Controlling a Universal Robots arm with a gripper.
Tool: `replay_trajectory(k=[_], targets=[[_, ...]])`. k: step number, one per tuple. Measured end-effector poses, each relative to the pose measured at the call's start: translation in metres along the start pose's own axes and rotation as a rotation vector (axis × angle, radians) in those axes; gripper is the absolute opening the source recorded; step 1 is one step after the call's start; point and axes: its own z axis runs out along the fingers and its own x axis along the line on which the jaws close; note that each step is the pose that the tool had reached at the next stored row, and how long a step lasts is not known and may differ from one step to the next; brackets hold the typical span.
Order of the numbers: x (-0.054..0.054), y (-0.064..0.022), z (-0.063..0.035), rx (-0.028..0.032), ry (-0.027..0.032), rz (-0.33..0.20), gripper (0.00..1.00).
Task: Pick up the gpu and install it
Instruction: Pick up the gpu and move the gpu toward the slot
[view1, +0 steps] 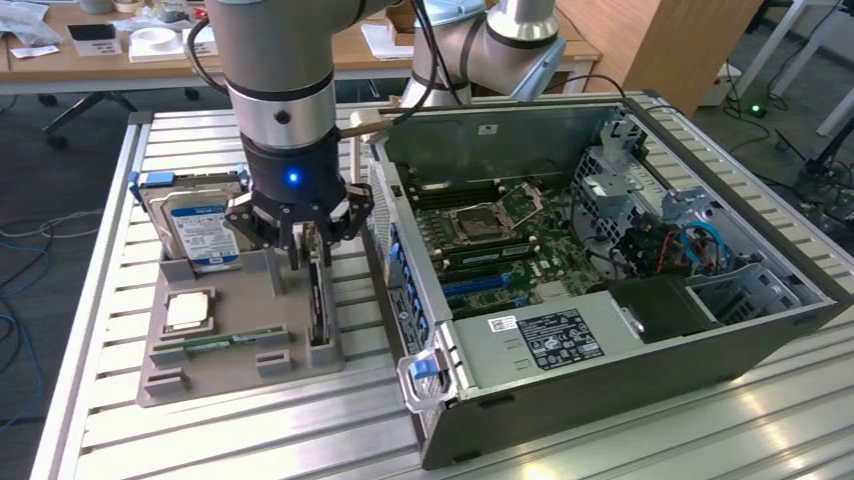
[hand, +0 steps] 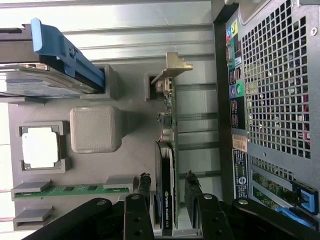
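Note:
The gpu (view1: 318, 305) stands on edge in a slot of the grey holder (view1: 234, 380) on the table, to the exterior view's left of the open computer case (view1: 641, 340). It is a thin dark card (hand: 167, 150) with a silver bracket (hand: 172, 65) at its far end. My gripper (view1: 315, 262) is lowered over the card's near end. In the wrist view the gripper (hand: 167, 177) is open, and one finger (hand: 145, 187) stands on each side of the card with small gaps showing. The motherboard (view1: 494, 240) lies exposed inside the case.
On the same holder (hand: 132, 125) are a hard drive with a blue-white label (view1: 200, 230), a silver CPU (view1: 187, 310) and a green RAM stick (view1: 214, 342). The case's rear panel (hand: 270, 100) stands close beside the card. Part of a robot arm shows behind the case.

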Motion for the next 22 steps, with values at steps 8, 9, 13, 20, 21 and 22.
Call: replay_trajectory(k=[8, 9, 13, 20, 21, 22], targets=[[0.000, -0.0003, 0.0078, -0.0002, -0.0001, 0.000, 0.42], [0.000, -0.0004, 0.0086, -0.0002, -0.0002, 0.000, 0.42], [-0.001, -0.0005, 0.0112, 0.0000, -0.0001, 0.000, 0.42], [-0.002, -0.0005, 0.0128, 0.0007, -0.0002, 0.000, 0.42], [-0.002, -0.0005, 0.0128, 0.0008, -0.0002, 0.000, 0.42], [-0.002, -0.0005, 0.0134, 0.0005, -0.0004, 0.000, 0.42]])
